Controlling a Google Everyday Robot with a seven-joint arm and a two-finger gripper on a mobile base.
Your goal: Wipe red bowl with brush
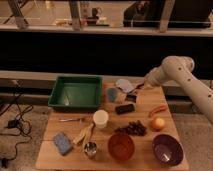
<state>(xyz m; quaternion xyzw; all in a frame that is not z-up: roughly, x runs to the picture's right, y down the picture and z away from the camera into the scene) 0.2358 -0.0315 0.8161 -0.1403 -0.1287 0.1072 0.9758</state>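
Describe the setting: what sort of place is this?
Probably a lab or test area: a wooden table stocked with household props, cables on the floor, glass partition behind. The end effector is over the table's far edge.

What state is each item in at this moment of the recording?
gripper: above the table's far edge, by the brush
brush: at the gripper's tip, grip unclear
red bowl: upright, empty, untouched
purple bowl: upright, empty
green tray: empty
white cup: upright
black block: lying flat

The arm (185, 77) is smooth, off-white and tube-shaped, with a rounded, bulging joint at its bend. It narrows toward a darker wrist. The gripper (135, 90), at the worktop's far edge, is small and dark.
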